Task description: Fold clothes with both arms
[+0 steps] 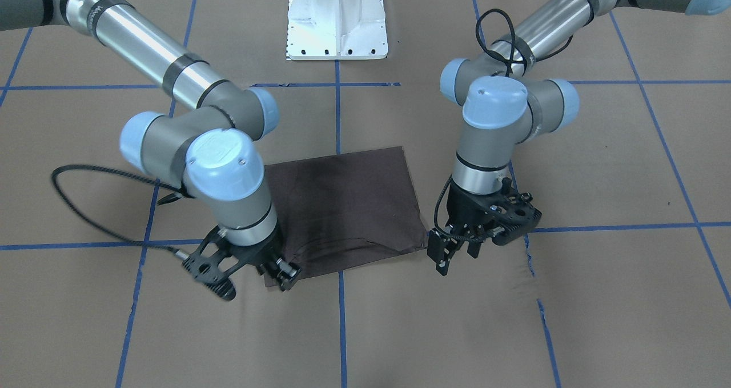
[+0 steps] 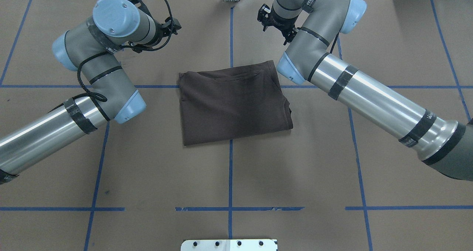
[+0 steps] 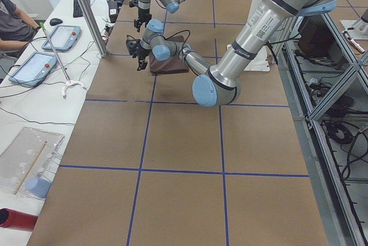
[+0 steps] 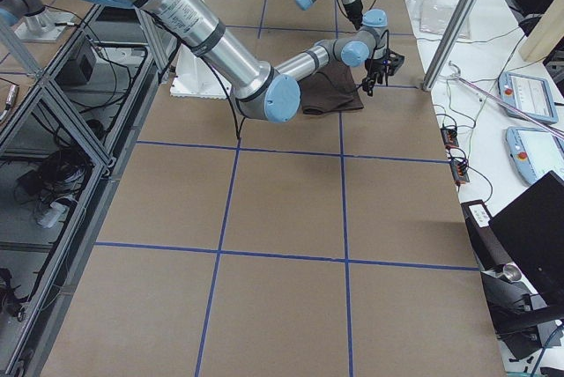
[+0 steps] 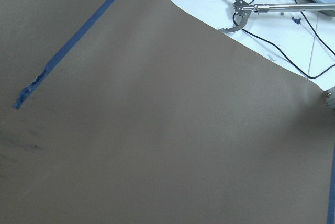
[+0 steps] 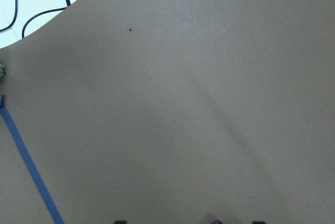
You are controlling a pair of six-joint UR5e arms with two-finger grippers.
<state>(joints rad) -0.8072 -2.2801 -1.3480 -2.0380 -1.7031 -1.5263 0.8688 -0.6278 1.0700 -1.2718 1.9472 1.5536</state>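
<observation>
Probably soft, light and limp, the folded T-shirt [image 1: 342,205] lies straight out from the white pedestal [image 1: 337,19], best pinched at its farthest corners; the left gripper [image 1: 458,252] shows jaws apart, while the right gripper [image 1: 282,272] hides whether its jaws are parted.

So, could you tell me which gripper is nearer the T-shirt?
Right, narrowly: the right gripper is at one corner of the T-shirt; the left gripper stands just off another.
</observation>
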